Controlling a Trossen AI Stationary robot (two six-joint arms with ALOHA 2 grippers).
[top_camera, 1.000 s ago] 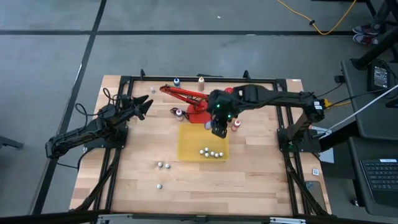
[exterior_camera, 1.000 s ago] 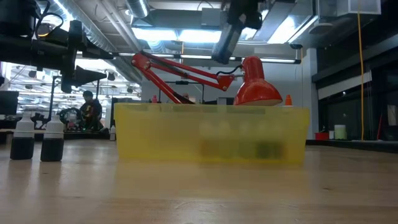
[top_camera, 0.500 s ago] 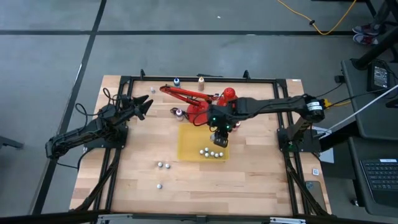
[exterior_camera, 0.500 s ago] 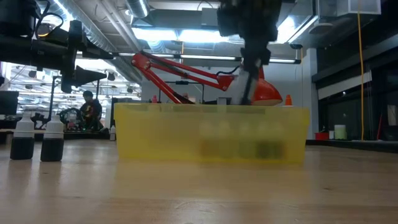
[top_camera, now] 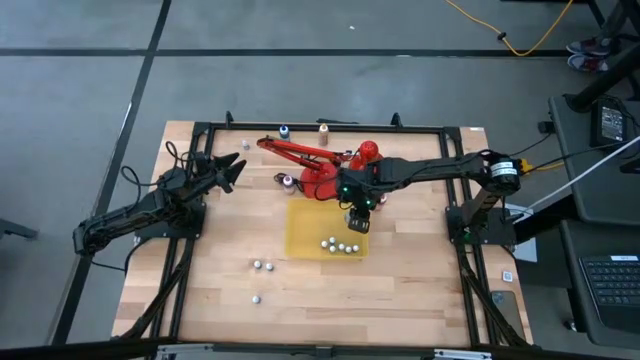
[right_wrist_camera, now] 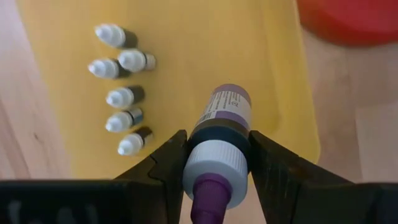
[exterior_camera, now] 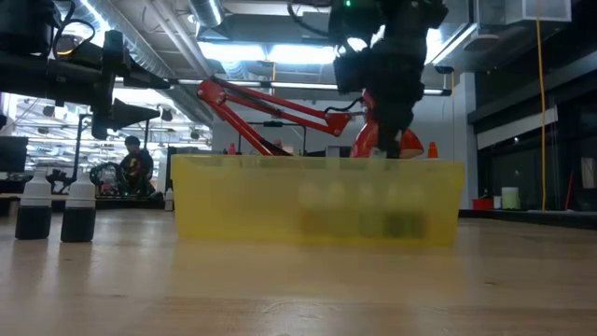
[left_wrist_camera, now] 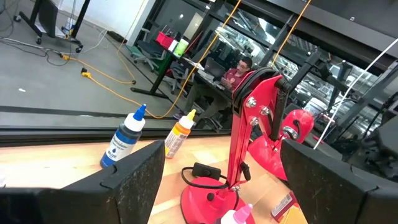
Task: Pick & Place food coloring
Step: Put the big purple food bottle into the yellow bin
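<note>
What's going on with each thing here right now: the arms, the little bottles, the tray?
Right gripper: shut on the purple bottle, above the yellow tray.
Bottles in tray: six, upright.
Bottles on table: several, upright.
Left gripper: waiting beside the red desk lamp.

Purple food coloring bottle [right_wrist_camera: 219, 130]: cap tip cut off by the wrist picture's lower edge. Small bottles in the yellow tray [exterior_camera: 317, 201]: only blurred shapes through its translucent wall in the low view. Right gripper [top_camera: 357, 221]: held bottle too small to discern from above.
</note>
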